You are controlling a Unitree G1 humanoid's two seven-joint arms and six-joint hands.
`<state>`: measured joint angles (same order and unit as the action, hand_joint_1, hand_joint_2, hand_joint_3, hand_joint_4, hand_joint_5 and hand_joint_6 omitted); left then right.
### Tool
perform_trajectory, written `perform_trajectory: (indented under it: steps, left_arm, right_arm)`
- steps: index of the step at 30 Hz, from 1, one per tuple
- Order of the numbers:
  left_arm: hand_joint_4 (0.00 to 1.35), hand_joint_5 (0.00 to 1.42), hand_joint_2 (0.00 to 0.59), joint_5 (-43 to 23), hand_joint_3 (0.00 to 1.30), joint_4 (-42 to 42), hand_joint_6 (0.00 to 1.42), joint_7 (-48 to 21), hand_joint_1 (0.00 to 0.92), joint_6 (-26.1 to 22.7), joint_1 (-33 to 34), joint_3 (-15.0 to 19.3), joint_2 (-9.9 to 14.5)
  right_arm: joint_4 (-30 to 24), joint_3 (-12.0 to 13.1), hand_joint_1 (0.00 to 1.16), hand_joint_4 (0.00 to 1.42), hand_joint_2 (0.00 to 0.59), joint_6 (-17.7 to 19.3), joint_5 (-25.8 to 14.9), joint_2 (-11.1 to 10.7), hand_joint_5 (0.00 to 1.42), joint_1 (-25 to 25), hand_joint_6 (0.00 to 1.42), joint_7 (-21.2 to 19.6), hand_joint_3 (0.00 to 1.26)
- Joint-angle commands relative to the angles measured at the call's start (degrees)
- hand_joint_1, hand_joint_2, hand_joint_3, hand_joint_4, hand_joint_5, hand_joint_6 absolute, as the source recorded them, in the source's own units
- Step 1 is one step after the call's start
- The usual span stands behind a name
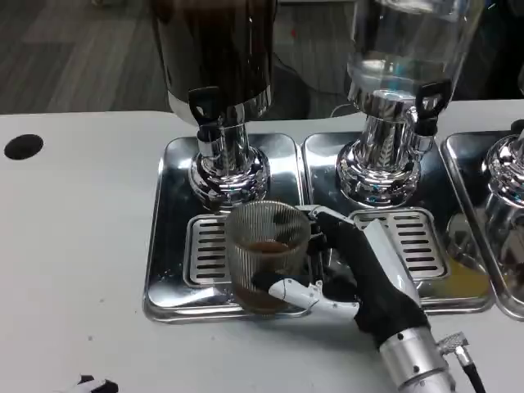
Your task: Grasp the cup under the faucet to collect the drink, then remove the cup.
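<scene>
The cup, a clear ribbed glass, is being held upright above the front of the left steel tray, and it is holding a small amount of brown drink at its bottom. It is in front of the left dispenser's chrome base, a little to the right of the black faucet above it. The right hand is reaching in from the lower right side and is wrapping around the cup: its thumb is lying across the lower front of the glass and the other fingers are going around the right and back side, so the hand is gripping the cup. The silver forearm is coming up from the bottom edge. The left dispenser has a dark tank, and beside it the middle dispenser has a clear tank and is standing on its own tray. A third tray is showing at the right edge. All of them are resting on the white table, which has a black round hole at its left side.
</scene>
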<state>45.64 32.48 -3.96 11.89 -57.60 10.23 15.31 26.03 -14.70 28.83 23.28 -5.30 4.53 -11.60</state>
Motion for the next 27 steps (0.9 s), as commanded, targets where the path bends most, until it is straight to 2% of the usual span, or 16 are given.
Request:
perform_trajectory:
  steps: [1,9,18,27]
  left_arm:
    - [0.14,0.18,0.128,0.0,0.27,0.6,0.38,0.0,0.0,-0.1,-0.6,0.7,0.7]
    - [0.14,0.18,0.128,-0.5,0.27,0.8,0.39,0.3,0.0,0.5,-1.6,1.5,0.8]
    - [0.14,0.18,0.128,-0.3,0.27,0.8,0.39,0.3,0.0,0.8,-2.0,1.7,0.8]
    - [0.13,0.18,0.129,0.2,0.27,1.1,0.39,-0.4,0.0,0.5,-1.6,1.2,0.9]
  right_arm:
    - [-0.8,0.2,0.53,0.53,0.144,2.8,-1.1,0.7,0.59,1.3,0.47,-0.4,0.47]
    - [1.1,-0.1,0.54,0.53,0.141,3.5,-0.9,1.4,0.6,2.1,0.49,-0.9,0.47]
    - [2.1,0.0,0.54,0.54,0.14,6.0,-0.9,1.6,0.6,2.3,0.49,-1.2,0.48]
    - [2.2,0.7,0.57,0.54,0.138,8.1,-1.6,0.8,0.6,1.1,0.49,-0.7,0.48]
